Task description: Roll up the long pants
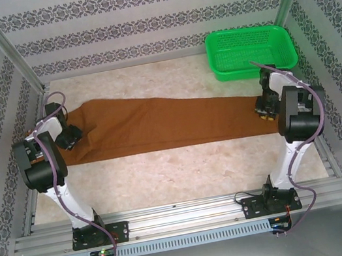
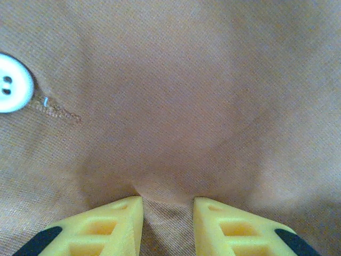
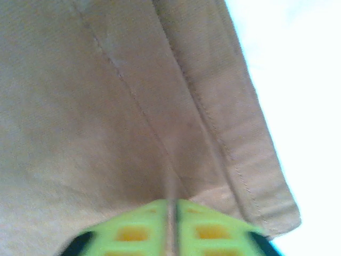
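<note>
Green basket [image 1: 252, 72] just beyond long pants [image 1: 157, 127]

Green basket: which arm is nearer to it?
Right. The right arm stands just on the near side of the basket, at the narrow end of the pants; the left arm is far off, at their wide end.

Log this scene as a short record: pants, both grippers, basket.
pants: brown, spread flat across the table, not yet rolled; waist end left, leg ends right
left gripper: at the waist end, fingers part open over the cloth, white button nearby
right gripper: at the leg end near the hem, fingers nearly together on a thin fold
basket: green, empty, far right corner, apart from the pants
</note>
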`<move>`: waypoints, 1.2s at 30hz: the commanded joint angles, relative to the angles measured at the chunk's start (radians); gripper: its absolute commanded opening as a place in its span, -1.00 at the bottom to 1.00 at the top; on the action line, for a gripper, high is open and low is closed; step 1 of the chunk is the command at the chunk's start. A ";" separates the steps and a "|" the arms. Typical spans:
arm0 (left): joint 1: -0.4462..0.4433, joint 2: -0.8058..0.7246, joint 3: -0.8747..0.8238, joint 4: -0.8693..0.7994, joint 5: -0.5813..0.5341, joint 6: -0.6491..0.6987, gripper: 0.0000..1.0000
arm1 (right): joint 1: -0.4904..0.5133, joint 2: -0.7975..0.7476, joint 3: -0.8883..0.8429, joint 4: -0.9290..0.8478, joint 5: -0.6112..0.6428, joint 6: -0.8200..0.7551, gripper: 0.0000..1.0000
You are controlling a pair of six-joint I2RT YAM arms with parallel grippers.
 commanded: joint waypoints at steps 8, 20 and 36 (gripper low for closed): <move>0.002 0.010 -0.043 0.023 0.015 0.018 -0.39 | -0.040 -0.210 -0.101 -0.080 0.056 -0.007 0.30; 0.001 0.041 -0.039 0.050 0.054 0.021 -0.40 | -0.045 -0.142 -0.140 -0.054 0.038 0.011 0.24; 0.002 0.022 -0.053 0.057 0.055 0.027 -0.42 | -0.033 -0.019 -0.113 0.008 -0.019 0.032 -0.27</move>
